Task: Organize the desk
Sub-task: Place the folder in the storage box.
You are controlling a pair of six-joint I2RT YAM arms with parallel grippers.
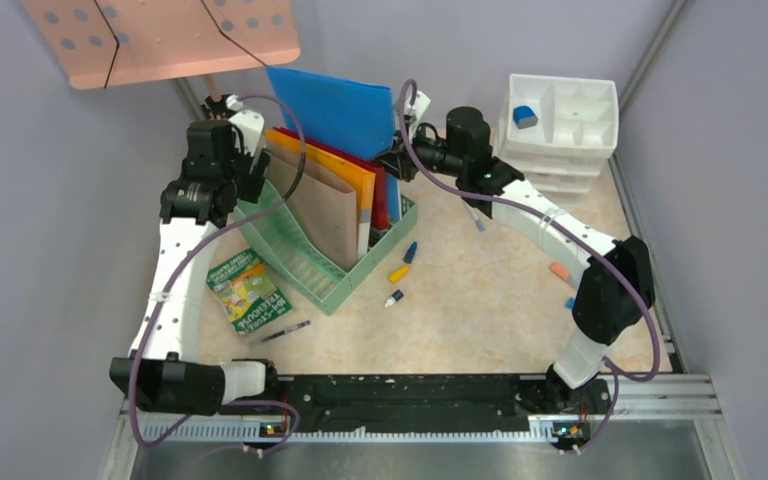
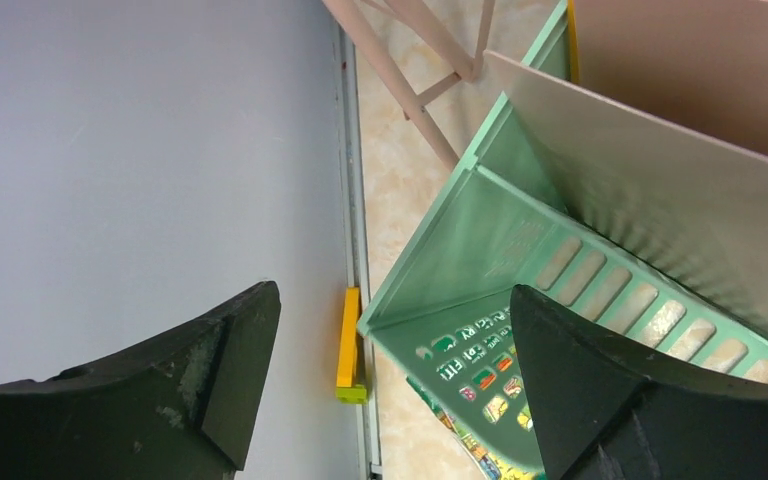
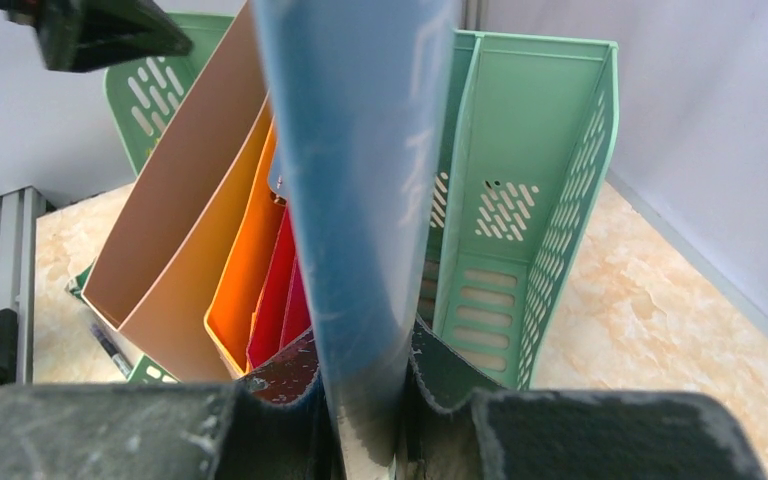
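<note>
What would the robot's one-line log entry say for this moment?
right gripper: shut on blue folder, at green file rack | left gripper: open, at rack's end | desk: markers, booklet loose

You're looking at a smooth, marble-patterned desk [image 1: 490, 300], a green rack [image 2: 460, 240] of matt slotted plastic, a blue folder [image 3: 360, 150] of smooth, faintly scuffed plastic, and a tan folder [image 3: 175, 230] of matt card.

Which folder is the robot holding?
The blue folder, pinched in the right gripper. The tan folder, orange folder and red folder stand in the green rack with nothing gripping them.
</note>
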